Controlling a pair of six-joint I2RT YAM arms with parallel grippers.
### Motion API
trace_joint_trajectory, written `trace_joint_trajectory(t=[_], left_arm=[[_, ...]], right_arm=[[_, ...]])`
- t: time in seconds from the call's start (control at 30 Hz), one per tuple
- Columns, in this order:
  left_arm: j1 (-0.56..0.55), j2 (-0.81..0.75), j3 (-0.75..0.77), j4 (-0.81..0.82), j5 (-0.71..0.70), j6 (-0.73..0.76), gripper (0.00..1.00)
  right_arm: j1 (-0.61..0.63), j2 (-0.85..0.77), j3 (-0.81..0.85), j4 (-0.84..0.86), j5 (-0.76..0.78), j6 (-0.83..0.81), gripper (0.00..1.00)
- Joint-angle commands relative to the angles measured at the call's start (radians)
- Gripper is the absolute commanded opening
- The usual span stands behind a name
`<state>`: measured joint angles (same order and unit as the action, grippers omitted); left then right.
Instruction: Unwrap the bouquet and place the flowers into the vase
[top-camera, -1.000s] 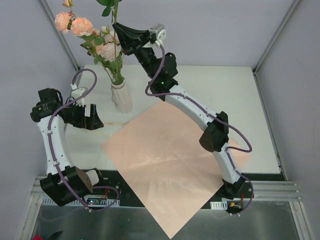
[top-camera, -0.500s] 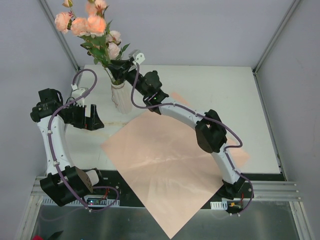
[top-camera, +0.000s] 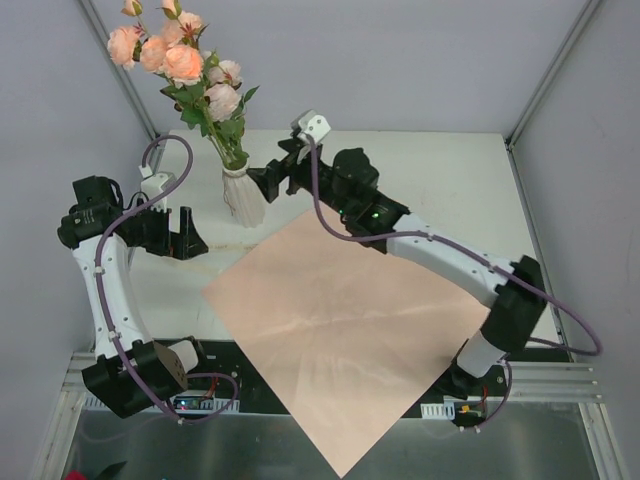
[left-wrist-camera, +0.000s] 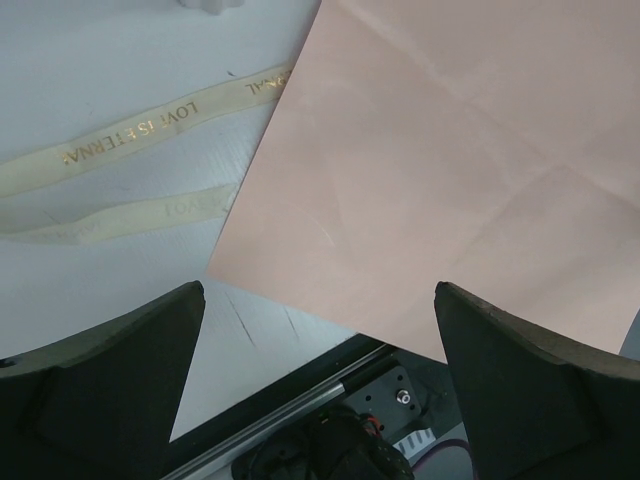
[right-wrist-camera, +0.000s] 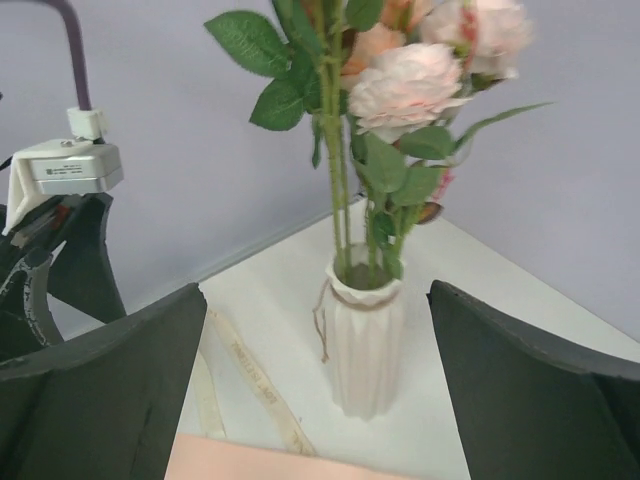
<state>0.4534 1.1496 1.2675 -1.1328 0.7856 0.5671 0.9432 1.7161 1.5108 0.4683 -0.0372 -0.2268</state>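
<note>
- White tabletop (top-camera: 450, 180), closed in by pale grey walls, carries everything; the two arms reach in from its near edge.
- Pink paper (top-camera: 340, 330) lies opened out flat as one sheet in the middle of the table, its near corner hanging past the edge.
- Cream ribbon (left-wrist-camera: 130, 130) with gold lettering lies loose in two strips on the table just beside the paper's left edge, so the unwrapping looks done.
- Flowers (top-camera: 185, 65) stand with their stems down in the vase (top-camera: 243, 195), which sits upright at the back left, blooms and leaves rising well above its neck.
- Right gripper (top-camera: 262, 183) is moving fast up in the air, well clear of the vase, jaws spread wide and holding nothing; its wrist view looks straight at the vase between the two fingers.
- Left gripper (top-camera: 183, 240) hangs over the table left of the vase, jaws wide apart and empty.
- Judged from this, the placing step is at its end and little or nothing of the task remains.
- Next move calls for drawing the right arm further back, without brushing the leaves: the vase is short under tall stems and could tip.
</note>
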Motion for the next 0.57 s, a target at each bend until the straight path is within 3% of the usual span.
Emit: trace_joint_trajectory(t=[0.0, 0.03, 0.13, 0.33, 0.53], left_arm=[[0.008, -0.062, -0.025, 0.005, 0.04, 0.002, 0.99], [0.008, -0.073, -0.031, 0.01, 0.038, 0.002, 0.99], [0.008, -0.077, -0.049, 0.024, 0.03, -0.004, 0.99], [0.008, -0.073, -0.066, 0.1, 0.012, -0.094, 0.99], [0.008, -0.083, -0.088, 0.186, -0.003, -0.188, 0.99]], right_arm=[[-0.007, -0.2, -0.002, -0.366, 0.17, -0.005, 0.97], [-0.011, -0.214, 0.008, -0.537, 0.222, 0.012, 0.97], [-0.02, -0.279, 0.003, -0.8, 0.396, 0.093, 0.97], [-0.063, -0.487, -0.21, -0.879, 0.474, 0.106, 0.97], [-0.101, -0.544, -0.21, -1.017, 0.579, 0.109, 0.97]])
